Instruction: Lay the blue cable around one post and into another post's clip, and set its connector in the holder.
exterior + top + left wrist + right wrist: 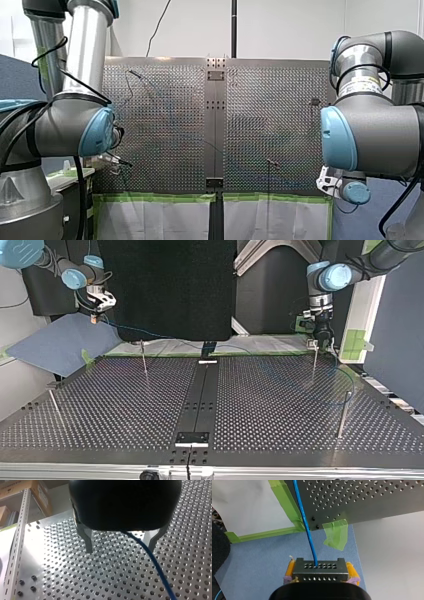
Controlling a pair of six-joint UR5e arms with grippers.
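Past table's (374,502) edge | right tool (320,573) clamped on connector (320,566) of blue cable (305,522) | left tool (120,550) apart | box (42,495) print unreadable

Seen in the top view, a perforated metal table (100,405) is split by a black centre strip (200,395), with a small black holder (208,347) at the strip's far end. Left of the strip stand the far left thin metal post (144,360) and the near left post (56,407). Right of it stand the far right post (314,362) and the near right post (343,412).

A thin blue cable (150,333) leaves my right gripper (94,318), which hangs over a blue-grey mat (50,345) off the far left corner. The cable passes the holder and loops across the right half to my left gripper (322,342), beside the far right post.
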